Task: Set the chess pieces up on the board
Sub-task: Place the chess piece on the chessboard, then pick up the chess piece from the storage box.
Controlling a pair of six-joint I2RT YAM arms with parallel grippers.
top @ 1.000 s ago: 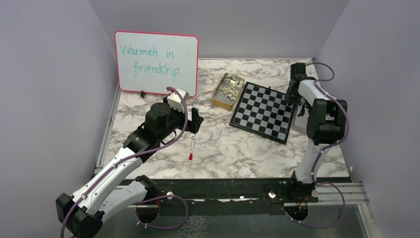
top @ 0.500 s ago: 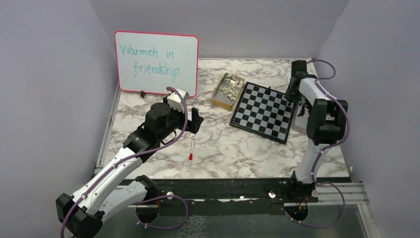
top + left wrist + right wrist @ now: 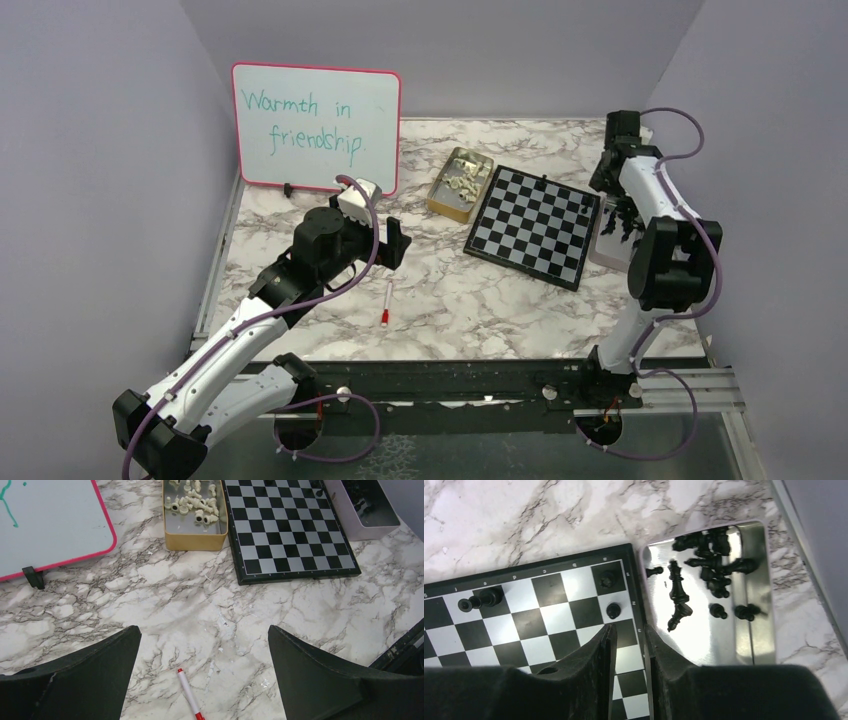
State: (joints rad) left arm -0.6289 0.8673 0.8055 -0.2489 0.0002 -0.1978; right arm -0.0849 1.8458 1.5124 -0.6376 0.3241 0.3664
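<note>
The board lies right of centre, also in the left wrist view. In the right wrist view the board carries three black chess pieces: one upright at the far edge and two upright near its corner. More black pieces lie in a metal tray beside it. Cream pieces fill a gold tin. My right gripper hangs over the board's edge by the tray, narrowly open and empty. My left gripper stands wide open over bare marble.
A red-capped pen lies on the marble under the left gripper. A pink-framed whiteboard stands at the back left. The black-piece tray sits against the right wall. Purple walls close in three sides.
My right gripper has widened and pulled away to the right from the board's far right corner toward the tray. The left arm has not moved.
</note>
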